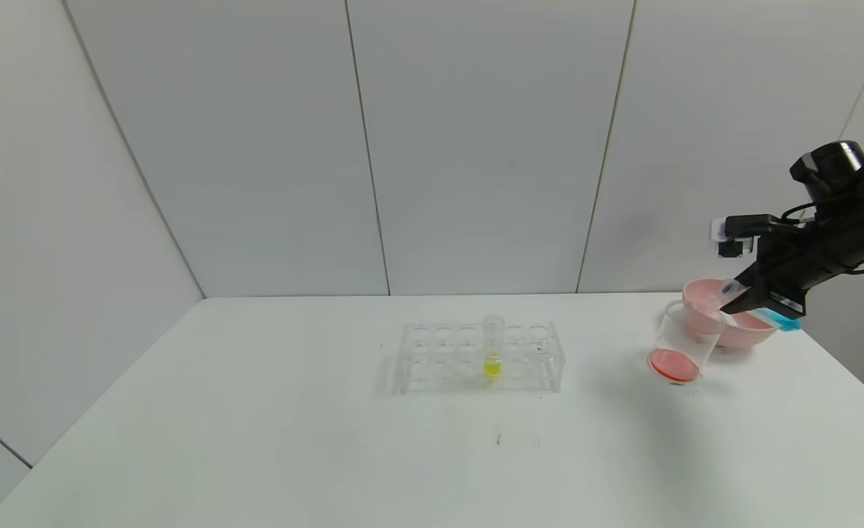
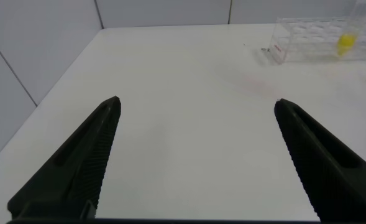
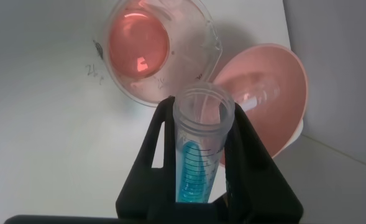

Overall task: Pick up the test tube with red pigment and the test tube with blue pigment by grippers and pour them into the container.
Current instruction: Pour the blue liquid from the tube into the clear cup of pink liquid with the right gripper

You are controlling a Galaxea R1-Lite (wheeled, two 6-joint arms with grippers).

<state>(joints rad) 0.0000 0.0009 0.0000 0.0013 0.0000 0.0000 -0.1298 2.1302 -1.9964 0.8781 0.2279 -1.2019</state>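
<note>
White table (image 1: 256, 440), right hand (image 1: 751, 301) clenched on blue tube (image 3: 198, 162) over beaker (image 1: 678, 345) — pink bowl (image 1: 747, 334) behind, left hand (image 2: 195, 162) released.

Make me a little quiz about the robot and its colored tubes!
1. True or false: the container already has red liquid in it.
2. Which tube is the right gripper holding? A) yellow B) blue C) red
3. Fill in: the tube with yellow liquid stands in the clear ____.

Key: 1 true. 2 B, the test tube with blue pigment, tilted beside the pink bowl. 3 rack.
</note>
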